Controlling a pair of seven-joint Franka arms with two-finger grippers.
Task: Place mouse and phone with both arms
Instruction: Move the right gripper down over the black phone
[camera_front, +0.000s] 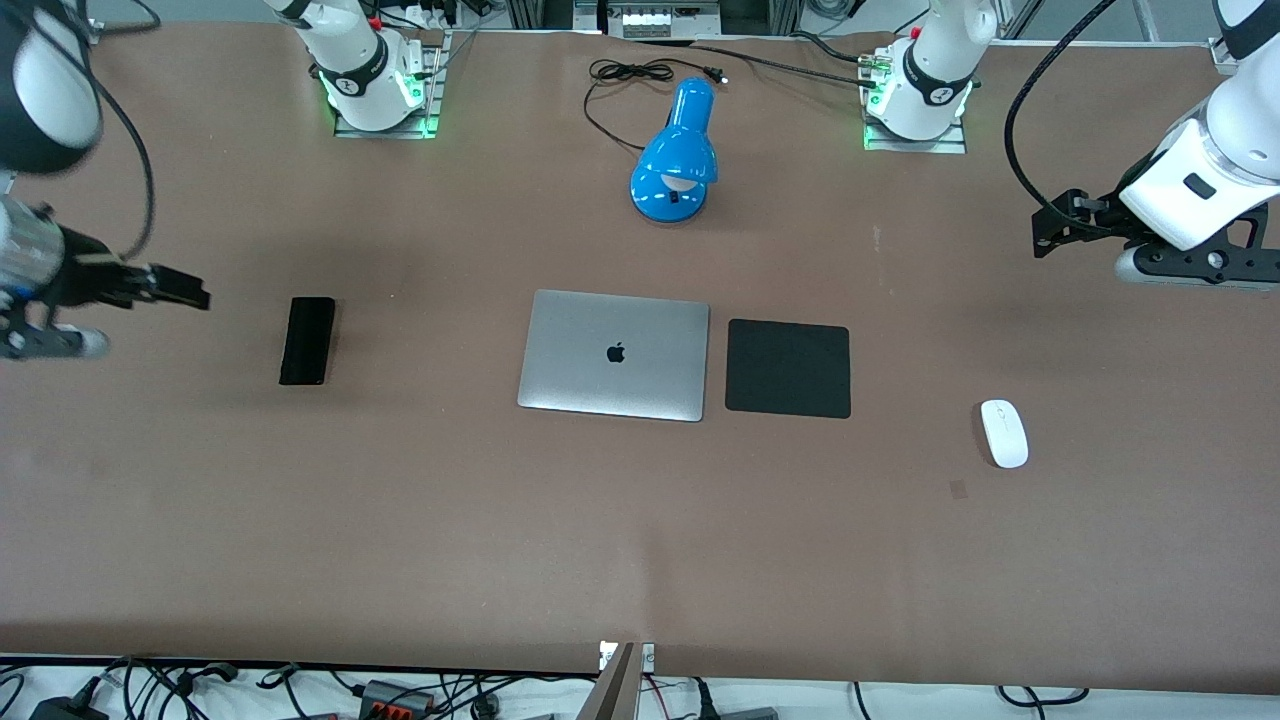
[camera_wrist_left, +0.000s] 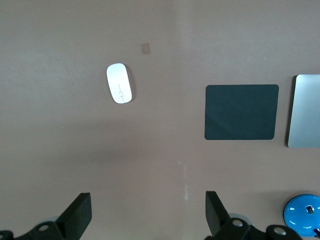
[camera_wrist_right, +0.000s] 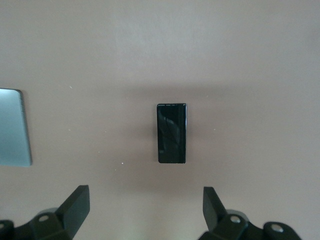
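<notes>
Left hand (camera_front: 1050, 232) up in the air over bare bench (camera_front: 640, 540) at the left arm's end, fingers (camera_wrist_left: 80, 212) spread wide with nothing between them. Mouse (camera_front: 1004, 433) flat on the bench, well apart from that hand, toward the left arm's end and nearer the front camera than the black mat (camera_front: 788, 368); long axis roughly in line with the wrist view's centre, thin line on its top visible. Small brown patch (camera_front: 958, 488) on the bench just beside it.

Right hand (camera_front: 180, 288) likewise aloft at the right arm's end, fingers (camera_wrist_right: 75, 205) wide apart and empty. Phone (camera_front: 307, 340) flat on the bench, glossy face up, between that hand and the closed laptop (camera_front: 613, 354), well apart from both. Blue lamp (camera_front: 675, 155) nearer the bases, out of the way.

Step in hand, by the look of it: approach, nothing yet grasped. To do well: centre each hand over its object, straddle the narrow width, not the length. For the phone, come down low enough to catch its thin edges. For the mouse, close gently below the widest curve of the slick shell, since a high pinch would likely squirt it out.
</notes>
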